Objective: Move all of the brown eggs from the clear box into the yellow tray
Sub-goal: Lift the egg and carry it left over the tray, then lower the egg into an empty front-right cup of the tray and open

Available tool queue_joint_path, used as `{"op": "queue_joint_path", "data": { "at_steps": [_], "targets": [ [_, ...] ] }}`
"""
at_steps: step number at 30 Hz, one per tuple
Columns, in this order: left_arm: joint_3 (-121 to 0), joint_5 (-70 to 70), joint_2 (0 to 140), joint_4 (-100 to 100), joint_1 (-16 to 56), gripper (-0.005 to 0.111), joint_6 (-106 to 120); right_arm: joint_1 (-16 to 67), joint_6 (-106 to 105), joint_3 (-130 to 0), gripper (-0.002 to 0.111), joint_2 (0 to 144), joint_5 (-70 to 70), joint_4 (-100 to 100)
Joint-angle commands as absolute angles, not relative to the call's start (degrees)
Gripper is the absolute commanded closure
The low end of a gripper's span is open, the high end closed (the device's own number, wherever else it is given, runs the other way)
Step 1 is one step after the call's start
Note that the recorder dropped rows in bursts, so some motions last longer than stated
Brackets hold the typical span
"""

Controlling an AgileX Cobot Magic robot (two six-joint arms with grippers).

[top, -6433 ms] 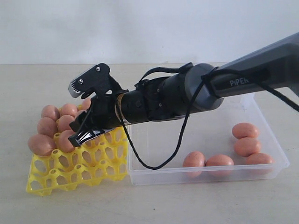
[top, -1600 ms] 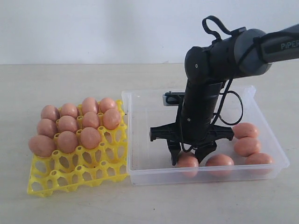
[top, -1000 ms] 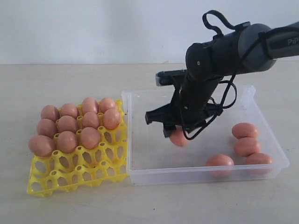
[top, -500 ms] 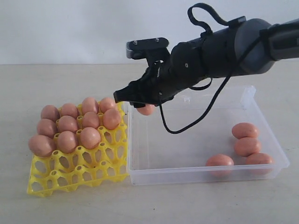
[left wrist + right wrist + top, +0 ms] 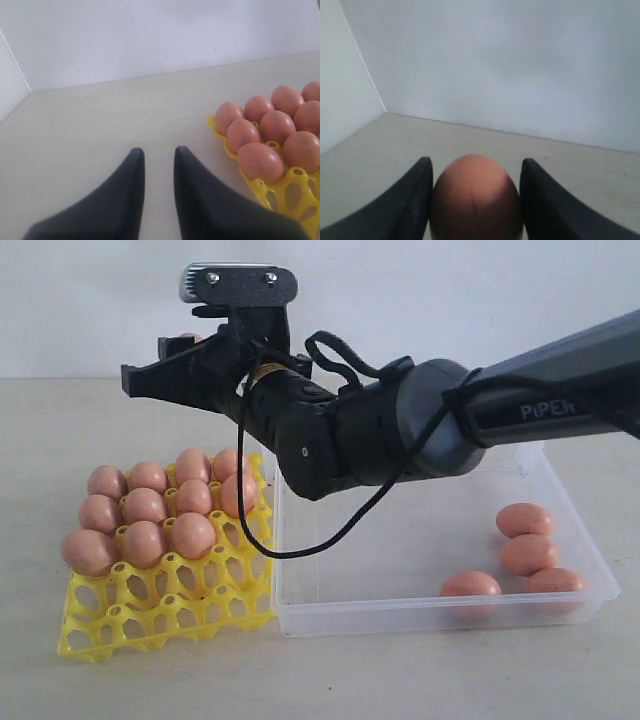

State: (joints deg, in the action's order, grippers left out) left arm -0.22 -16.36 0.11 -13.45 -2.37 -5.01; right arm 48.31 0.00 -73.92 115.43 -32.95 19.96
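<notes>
Above the yellow tray (image 5: pixel 150 615), right gripper (image 5: pixel 476 165) pinches one brown egg (image 5: pixel 474 197); eleven eggs (image 5: pixel 145 505) seated toward its far edge, four eggs (image 5: pixel 528 553) remain at clear box (image 5: pixel 420 616) right end.

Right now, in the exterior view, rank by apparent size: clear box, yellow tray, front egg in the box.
1. clear box
2. yellow tray, noticeably narrower
3. front brown egg, by far smallest
Box and tray sit side by side, so nearness doesn't skew it.
</notes>
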Motion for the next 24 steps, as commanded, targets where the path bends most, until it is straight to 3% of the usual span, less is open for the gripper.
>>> {"op": "queue_joint_path", "data": {
  "at_steps": [1,4,7,9,12,17,24],
  "targets": [
    [0.00,-16.25,0.00,-13.34,-2.07,0.085,-5.11,45.80,25.77,-73.85,0.109,114.99,-31.43,-6.14],
    [0.00,-16.25,0.00,-13.34,-2.07,0.085,-5.11,40.64,60.16,-73.85,0.109,115.24,-42.01,-37.76],
    [0.00,-16.25,0.00,-13.34,-2.07,0.085,-5.11,34.39,73.40,-73.85,0.109,116.25,-60.86,-53.35],
    [0.00,-16.25,0.00,-13.34,-2.07,0.085,-5.11,30.82,77.12,-73.85,0.109,116.40,-64.51,-59.10],
    [0.00,-16.25,0.00,-13.34,-2.07,0.085,-5.11,27.64,81.63,-73.85,0.109,116.40,-64.93,-70.39],
    [0.00,-16.25,0.00,-13.34,-2.07,0.085,-5.11,29.00,86.90,-73.85,0.109,116.52,-62.16,-89.92],
    [0.00,-16.25,0.00,-13.34,-2.07,0.085,-5.11,32.30,80.02,-73.85,0.109,116.63,-41.60,-93.27]
  ]
}}
